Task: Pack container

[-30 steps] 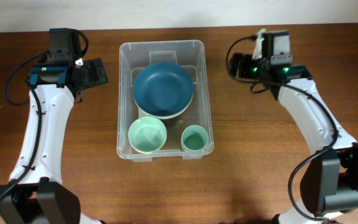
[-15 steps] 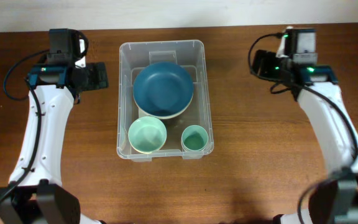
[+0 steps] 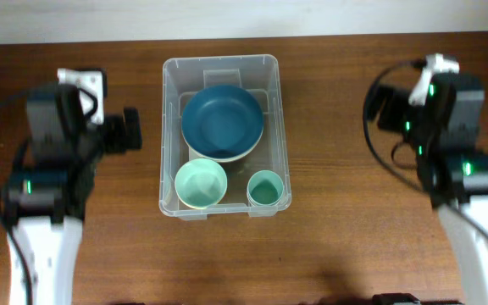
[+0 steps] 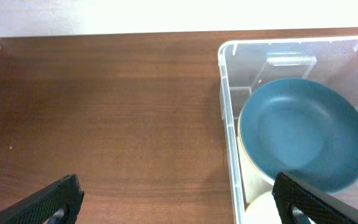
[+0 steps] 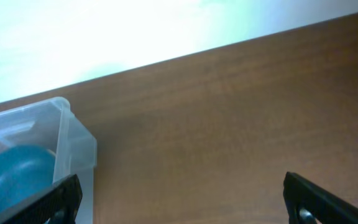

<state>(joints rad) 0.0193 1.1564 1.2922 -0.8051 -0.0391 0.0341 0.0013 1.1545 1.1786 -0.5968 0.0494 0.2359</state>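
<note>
The container (image 3: 219, 59), a clear rectangular bin, stands in the middle of the table. Inside it a dark blue bowl (image 3: 223, 119) rests on a cream bowl (image 3: 227, 158). A pale green bowl (image 3: 201, 184) and a small green cup (image 3: 265, 187) sit in its near end. My left gripper (image 3: 129, 132) hovers left of the bin, open and holding nothing. In the left wrist view the open left gripper (image 4: 179, 202) is high above the table, left of the bin. My right gripper (image 3: 386, 108) is to the right, open and empty (image 5: 185, 202), with the bin's corner (image 5: 73, 143) at the left.
The brown wooden table (image 3: 337, 237) ends at a white wall (image 3: 244, 17) along its back edge. Black cables (image 3: 371, 127) loop off both arms near the grippers.
Both arms have pulled away from the bin and risen toward the camera, the right one moving further right. The bin's contents have not moved.
</note>
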